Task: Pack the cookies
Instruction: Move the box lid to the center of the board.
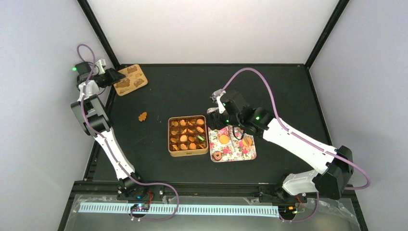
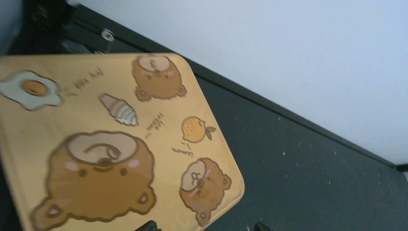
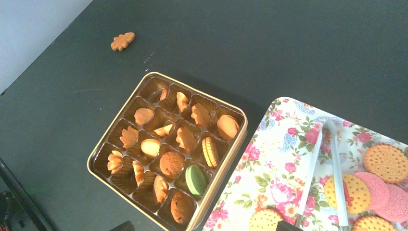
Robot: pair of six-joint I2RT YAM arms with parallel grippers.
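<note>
Packing looks nearly done. Nearest, the floral tray (image 1: 240, 153), right of the bench's middle, holds one pair of tongs (image 3: 321, 173) and at least six unpacked cookies (image 3: 387, 162). The right gripper (image 1: 216, 120) hangs over its far edge, jaws parted, empty. The tin (image 1: 169, 144) beside it has all sixteen cups filled, one green cookie (image 3: 195, 179) among them. One leaf-shaped cookie (image 1: 142, 116) lies loose toward the left edge. In the far left corner the lid (image 1: 130, 80) is off; the left gripper (image 1: 113, 76) hovers there, jaws apart, empty.
</note>
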